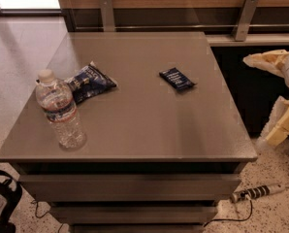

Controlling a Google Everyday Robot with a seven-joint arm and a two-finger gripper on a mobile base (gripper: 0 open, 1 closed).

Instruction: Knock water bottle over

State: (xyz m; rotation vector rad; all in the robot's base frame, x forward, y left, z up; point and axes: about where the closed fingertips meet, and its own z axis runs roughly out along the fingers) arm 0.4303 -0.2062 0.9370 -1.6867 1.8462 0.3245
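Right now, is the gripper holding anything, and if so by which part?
Nothing is held. The gripper hangs off the right side of the table, with nothing seen in it; the water bottle stands upright, untouched, near the front-left corner.
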